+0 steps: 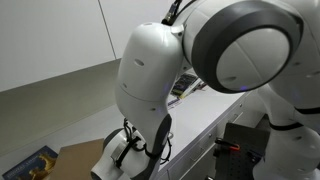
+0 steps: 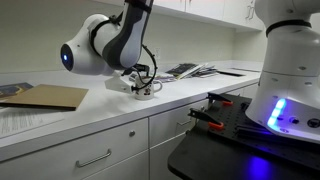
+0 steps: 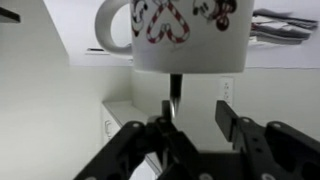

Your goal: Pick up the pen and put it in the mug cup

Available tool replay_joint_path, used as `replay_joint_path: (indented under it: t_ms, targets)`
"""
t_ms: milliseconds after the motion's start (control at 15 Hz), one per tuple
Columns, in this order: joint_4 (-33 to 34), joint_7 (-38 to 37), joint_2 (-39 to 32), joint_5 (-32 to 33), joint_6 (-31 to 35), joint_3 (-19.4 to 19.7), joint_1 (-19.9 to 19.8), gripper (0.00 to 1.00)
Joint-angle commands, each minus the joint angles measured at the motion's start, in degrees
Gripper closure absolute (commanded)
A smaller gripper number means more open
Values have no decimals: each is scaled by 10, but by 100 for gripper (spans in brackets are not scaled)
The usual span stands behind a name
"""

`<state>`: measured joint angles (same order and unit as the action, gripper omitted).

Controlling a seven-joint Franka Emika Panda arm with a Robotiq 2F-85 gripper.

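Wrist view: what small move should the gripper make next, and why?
Probably nudge the gripper sideways to centre the pen before closing. The jaws stand apart, and the pen shows off-centre by one finger, below the mug in the picture.

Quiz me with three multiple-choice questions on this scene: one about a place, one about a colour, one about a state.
1. In the wrist view, where is the mug?
A) at the top, above the end effector
B) bottom corner
C) out of sight
2. The mug's heart pattern is:
A) blue
B) red-and-white striped
C) green
3. The end effector's fingers are:
A) clamped on the mug's handle
B) apart, with the pen between them
C) gripping cardboard
Answers: 1 A, it fills the top edge. 2 B, candy-cane stripes show. 3 B, a gap shows beside the pen.
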<state>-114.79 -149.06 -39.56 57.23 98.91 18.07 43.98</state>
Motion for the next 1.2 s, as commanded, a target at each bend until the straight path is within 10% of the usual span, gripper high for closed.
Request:
replay_joint_path:
  t_ms: [0,67,467,1133]
  targets:
    - [-29,12,54,-11,34,-7,-10,16]
    - [-30,2,81,16,14,-80,-80,7]
    - [-75,67,173,-17,77,-207,-230,0]
    - [-202,334,346,-178,300,-228,-357,0]
